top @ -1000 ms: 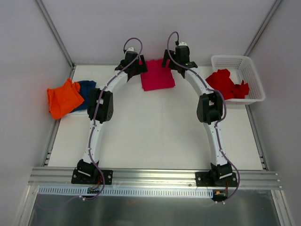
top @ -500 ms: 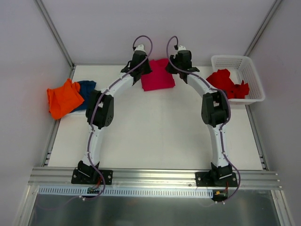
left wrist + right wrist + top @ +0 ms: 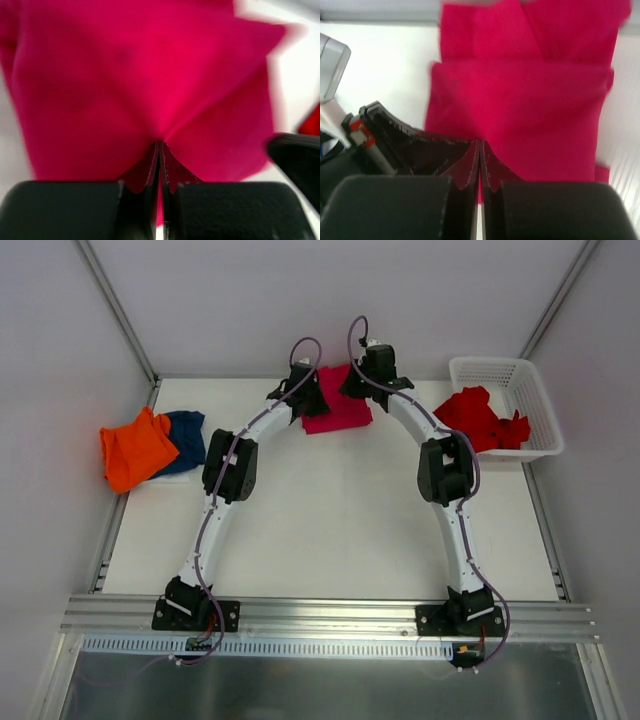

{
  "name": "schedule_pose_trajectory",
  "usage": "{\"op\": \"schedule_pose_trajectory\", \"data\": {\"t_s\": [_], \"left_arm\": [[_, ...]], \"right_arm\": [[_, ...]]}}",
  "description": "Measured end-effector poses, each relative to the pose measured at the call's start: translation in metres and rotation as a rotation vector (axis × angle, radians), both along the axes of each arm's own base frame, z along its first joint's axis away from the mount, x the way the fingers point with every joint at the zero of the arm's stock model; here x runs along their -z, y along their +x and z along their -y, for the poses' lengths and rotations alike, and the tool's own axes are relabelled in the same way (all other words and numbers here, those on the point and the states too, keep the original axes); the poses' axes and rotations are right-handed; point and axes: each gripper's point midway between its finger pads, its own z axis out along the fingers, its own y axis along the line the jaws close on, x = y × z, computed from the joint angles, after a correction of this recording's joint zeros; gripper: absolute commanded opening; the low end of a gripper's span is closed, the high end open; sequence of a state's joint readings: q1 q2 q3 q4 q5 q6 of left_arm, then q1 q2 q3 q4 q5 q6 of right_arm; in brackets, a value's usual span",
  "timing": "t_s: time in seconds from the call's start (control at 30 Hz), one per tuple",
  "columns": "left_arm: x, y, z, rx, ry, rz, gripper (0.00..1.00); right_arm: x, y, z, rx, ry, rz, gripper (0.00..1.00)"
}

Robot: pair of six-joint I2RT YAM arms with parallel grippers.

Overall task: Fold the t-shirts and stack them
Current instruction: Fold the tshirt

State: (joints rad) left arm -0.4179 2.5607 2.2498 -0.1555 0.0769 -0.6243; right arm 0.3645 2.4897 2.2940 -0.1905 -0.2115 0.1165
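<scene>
The magenta-pink t-shirt [image 3: 340, 410] lies folded at the far middle of the table. My left gripper [image 3: 312, 393] and my right gripper [image 3: 357, 380] are close together over its middle. In the left wrist view the jaws [image 3: 160, 145] are shut, and the magenta cloth [image 3: 150, 75] puckers into their tips. The right wrist view shows the right gripper [image 3: 480, 143] also shut on the shirt [image 3: 530, 110]. The orange t-shirt [image 3: 135, 448] lies crumpled at the left edge, partly over the navy blue one [image 3: 187, 435]. The red t-shirt [image 3: 485, 420] hangs out of the basket.
A white mesh basket [image 3: 525, 380] stands at the far right of the table. Grey walls and metal posts close in the left, right and far sides. The left gripper's black body [image 3: 385, 137] shows close beside the right one.
Both grippers have gone from open to shut and moved inward over the middle of the magenta shirt. The shirt now sits slightly skewed.
</scene>
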Motion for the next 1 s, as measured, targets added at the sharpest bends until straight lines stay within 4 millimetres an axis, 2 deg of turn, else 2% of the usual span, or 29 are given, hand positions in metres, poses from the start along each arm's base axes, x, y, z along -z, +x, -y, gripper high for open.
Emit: {"op": "schedule_pose_trajectory", "data": {"t_s": [0.07,0.1,0.17,0.23,0.47,0.57,0.7,0.87,0.93,1.0], "left_arm": [[0.038,-0.016,-0.007,-0.008,-0.002,-0.116,0.0],[0.046,-0.019,-0.009,-0.014,-0.019,-0.139,0.0],[0.042,-0.021,-0.011,-0.023,-0.046,-0.152,0.0],[0.043,-0.03,-0.012,-0.023,-0.056,-0.185,0.0],[0.048,-0.056,-0.017,-0.027,-0.052,-0.235,0.0],[0.048,-0.081,-0.016,-0.014,-0.031,-0.265,0.0],[0.049,-0.127,-0.007,0.017,0.018,-0.3,0.0],[0.052,-0.199,0.008,0.063,0.108,-0.313,0.0],[0.054,-0.23,0.006,0.068,0.14,-0.312,0.0],[0.055,-0.254,0.008,0.084,0.157,-0.314,0.0]], "right_arm": [[0.029,-0.013,0.003,0.011,-0.011,-0.095,0.0],[0.046,-0.022,0.006,0.016,-0.021,-0.149,0.0],[0.072,-0.04,0.012,0.026,-0.049,-0.249,0.0],[0.089,-0.056,0.015,0.033,-0.071,-0.333,0.0],[0.096,-0.085,0.01,0.021,-0.113,-0.399,0.01],[0.099,-0.119,0.01,0.016,-0.146,-0.431,0.0],[0.101,-0.176,0.013,0.018,-0.216,-0.458,0.01],[0.103,-0.251,0.022,0.024,-0.299,-0.471,0.01],[0.105,-0.281,0.028,0.027,-0.3,-0.474,0.01],[0.106,-0.303,0.033,0.033,-0.294,-0.475,0.01]]}}
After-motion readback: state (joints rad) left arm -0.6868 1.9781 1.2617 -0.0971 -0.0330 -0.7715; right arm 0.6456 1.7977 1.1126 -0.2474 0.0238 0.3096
